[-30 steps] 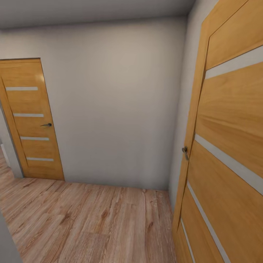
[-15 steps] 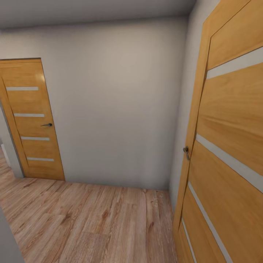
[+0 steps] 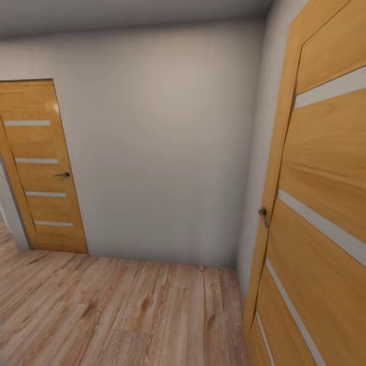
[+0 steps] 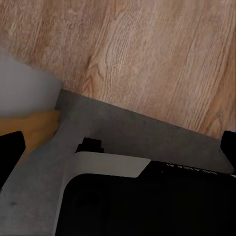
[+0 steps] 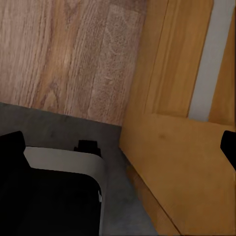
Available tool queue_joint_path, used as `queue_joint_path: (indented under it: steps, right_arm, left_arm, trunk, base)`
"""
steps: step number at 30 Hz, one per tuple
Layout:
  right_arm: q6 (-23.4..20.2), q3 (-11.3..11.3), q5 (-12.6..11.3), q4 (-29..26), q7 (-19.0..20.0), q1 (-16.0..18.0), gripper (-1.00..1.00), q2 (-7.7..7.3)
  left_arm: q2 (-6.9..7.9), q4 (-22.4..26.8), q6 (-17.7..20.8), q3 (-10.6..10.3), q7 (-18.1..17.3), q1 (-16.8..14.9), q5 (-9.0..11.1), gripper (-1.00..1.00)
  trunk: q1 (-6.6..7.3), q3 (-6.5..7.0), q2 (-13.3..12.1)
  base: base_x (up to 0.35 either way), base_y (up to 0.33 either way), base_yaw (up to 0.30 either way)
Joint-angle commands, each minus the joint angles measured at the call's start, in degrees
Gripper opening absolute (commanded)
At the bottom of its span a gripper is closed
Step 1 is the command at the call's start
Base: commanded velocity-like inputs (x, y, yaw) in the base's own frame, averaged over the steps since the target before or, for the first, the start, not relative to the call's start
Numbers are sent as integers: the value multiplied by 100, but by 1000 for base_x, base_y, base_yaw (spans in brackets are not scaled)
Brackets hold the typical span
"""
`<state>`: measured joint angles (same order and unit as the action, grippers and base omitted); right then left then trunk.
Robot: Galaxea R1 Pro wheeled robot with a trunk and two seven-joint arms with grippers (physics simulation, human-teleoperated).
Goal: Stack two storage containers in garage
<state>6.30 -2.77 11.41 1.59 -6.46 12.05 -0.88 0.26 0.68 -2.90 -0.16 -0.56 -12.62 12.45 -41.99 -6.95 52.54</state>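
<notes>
You are in a hallway with a wood plank floor (image 3: 127, 310) and two oak doors, one far (image 3: 43, 168), one near (image 3: 320, 213); no storage containers are visible. Both claws, left (image 4: 118, 147) and right (image 5: 118, 147), are spread wide, holding nothing. Judging by the task, take each rigid, light box by its flared rim.

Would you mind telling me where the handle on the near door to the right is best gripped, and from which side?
Grip the door handle on its short lever, coming from the hallway side, over the wood floor. The near door stands at an angle to the head view, so the lever juts out toward the open floor.

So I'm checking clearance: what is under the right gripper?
Under the right gripper lie light wood plank flooring, the robot's dark grey base and an orange wooden door; its lower edge is cut off.
</notes>
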Motion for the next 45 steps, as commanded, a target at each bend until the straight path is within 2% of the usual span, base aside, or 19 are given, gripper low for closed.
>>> queue_joint_path:
  steps: [1, 45]
  right_arm:
    - [29, -31, 55, 17, -22, 8, 100, 0]
    - [30, -33, 55, 17, -29, 8, 100, -4]
  left_arm:
    - [0, -6, -18, -4, -6, -4, 37, 100]
    - [17, -6, -18, -2, -6, -3, 39, 100]
  trunk:
    - [-4, -8, 6]
    - [-4, -8, 6]
  base:
    - [315, 0, 0]
    - [319, 0, 0]
